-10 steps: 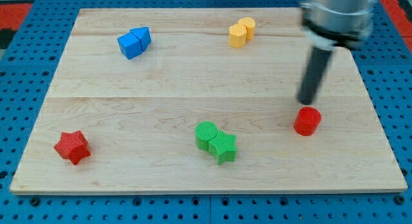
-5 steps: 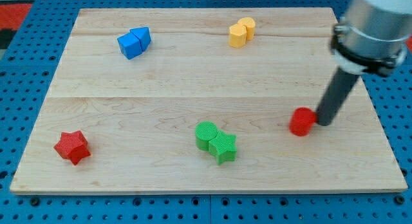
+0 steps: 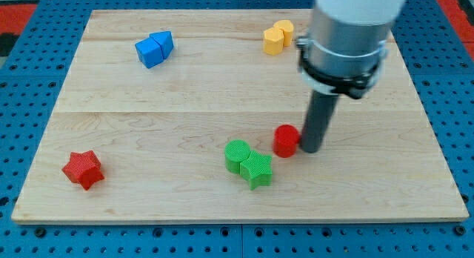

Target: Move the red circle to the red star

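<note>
The red circle lies on the wooden board, right of centre. My tip touches its right side. The red star sits far off at the view's lower left. The green circle and the green star sit joined together, just left of and below the red circle, between it and the red star.
Two blue blocks sit together at the upper left. Two yellow blocks sit together at the top, partly beside the arm's body. The wooden board rests on a blue pegboard.
My tip went round to the red circle's right side and pushed it left, from the board's right part to just right of the green blocks.
</note>
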You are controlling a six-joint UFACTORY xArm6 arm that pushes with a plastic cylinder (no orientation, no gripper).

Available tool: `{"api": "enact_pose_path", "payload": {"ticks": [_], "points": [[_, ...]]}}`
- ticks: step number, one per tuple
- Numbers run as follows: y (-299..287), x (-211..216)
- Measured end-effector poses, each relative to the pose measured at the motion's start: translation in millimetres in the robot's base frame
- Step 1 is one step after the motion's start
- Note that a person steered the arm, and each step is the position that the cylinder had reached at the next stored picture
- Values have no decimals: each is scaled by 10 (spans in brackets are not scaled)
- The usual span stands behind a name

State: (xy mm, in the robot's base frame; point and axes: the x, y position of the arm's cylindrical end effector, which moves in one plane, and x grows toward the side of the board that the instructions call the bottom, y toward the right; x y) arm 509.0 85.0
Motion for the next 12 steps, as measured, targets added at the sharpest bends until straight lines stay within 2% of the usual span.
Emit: {"api": "enact_pose_path", "payload": {"ticks": [2,3,4,5,8,10,12], "points": [[-473,-474],[-702,-481],[-561,-488],[-311,-421],[-1138,-262],[-1212,-47],[-1749,66]]}}
